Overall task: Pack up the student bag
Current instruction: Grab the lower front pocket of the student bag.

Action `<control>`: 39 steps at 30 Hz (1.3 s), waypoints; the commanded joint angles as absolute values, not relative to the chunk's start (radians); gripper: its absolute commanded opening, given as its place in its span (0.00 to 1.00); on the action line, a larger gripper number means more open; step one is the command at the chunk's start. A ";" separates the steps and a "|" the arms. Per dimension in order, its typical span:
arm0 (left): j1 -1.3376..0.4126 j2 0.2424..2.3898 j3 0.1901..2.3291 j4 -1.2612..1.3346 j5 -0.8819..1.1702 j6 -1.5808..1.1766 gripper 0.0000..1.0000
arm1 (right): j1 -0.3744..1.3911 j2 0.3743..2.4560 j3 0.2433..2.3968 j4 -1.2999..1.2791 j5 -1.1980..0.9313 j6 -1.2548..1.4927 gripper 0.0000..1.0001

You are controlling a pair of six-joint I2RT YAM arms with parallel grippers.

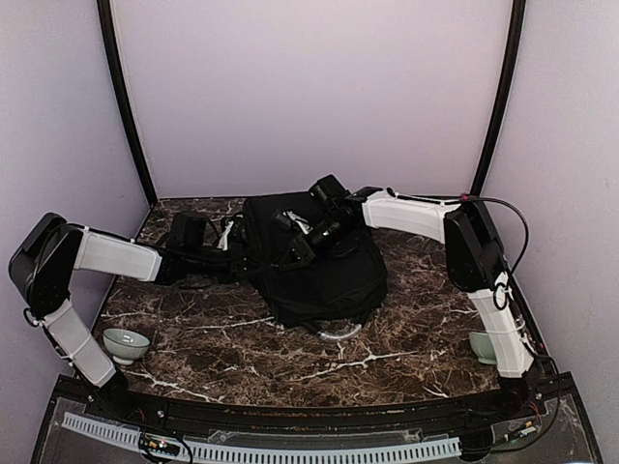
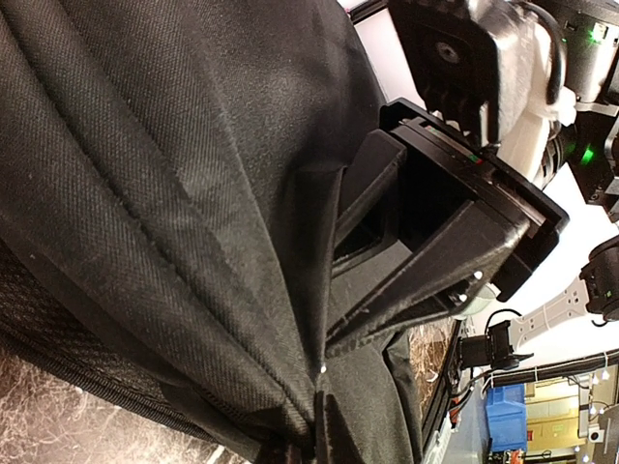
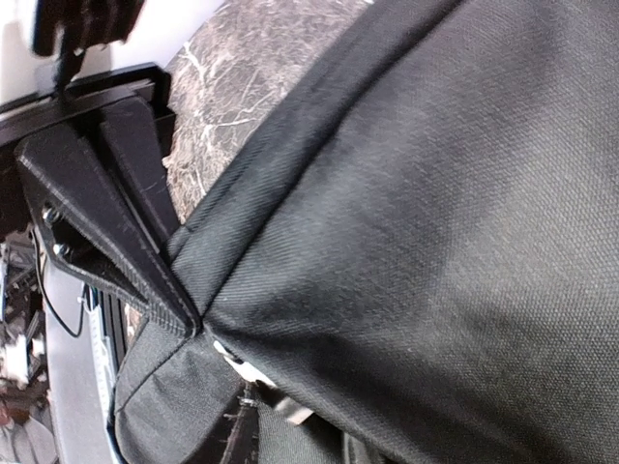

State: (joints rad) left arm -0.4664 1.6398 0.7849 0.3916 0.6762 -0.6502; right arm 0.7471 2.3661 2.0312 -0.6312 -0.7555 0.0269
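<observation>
Plenty of bare marble bench from 4 round to 8 o'clock, pale bowl tucked at 8, second bowl at 4 beside the arm base. Dead centre, nudged toward 12: student bag, black and slumped. At its 9 o'clock edge, left claw pressed together, pinching bag fabric into folds. Toward its 9 o'clock side too, right claw tight against a seam; spread or gripping, cannot tell. Lilac walls close on three sides.

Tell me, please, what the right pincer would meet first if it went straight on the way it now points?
The student bag. The right pincer points into its black fabric, tips seemingly at a seam, so it would probably press into the bag at once.
</observation>
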 commanded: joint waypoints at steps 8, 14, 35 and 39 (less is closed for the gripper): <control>-0.474 1.621 0.823 0.429 0.752 -0.622 0.00 | 0.767 2.348 2.019 -0.536 -0.896 0.017 0.07; -0.475 1.615 0.828 0.408 0.749 -0.613 0.00 | 0.765 2.314 1.977 -0.510 -0.914 0.037 0.06; -0.474 1.626 0.830 0.413 0.748 -0.617 0.00 | 0.751 2.371 1.950 -0.325 -0.930 0.340 0.30; -0.475 1.634 0.832 0.413 0.748 -0.618 0.00 | 0.748 2.376 1.947 -0.289 -0.971 0.356 0.16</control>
State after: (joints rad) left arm -0.4637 1.6440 0.7982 0.3656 0.6838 -0.6411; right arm 0.7376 2.3722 1.9514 -0.3889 -0.9260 0.3317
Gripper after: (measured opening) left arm 0.042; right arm 0.175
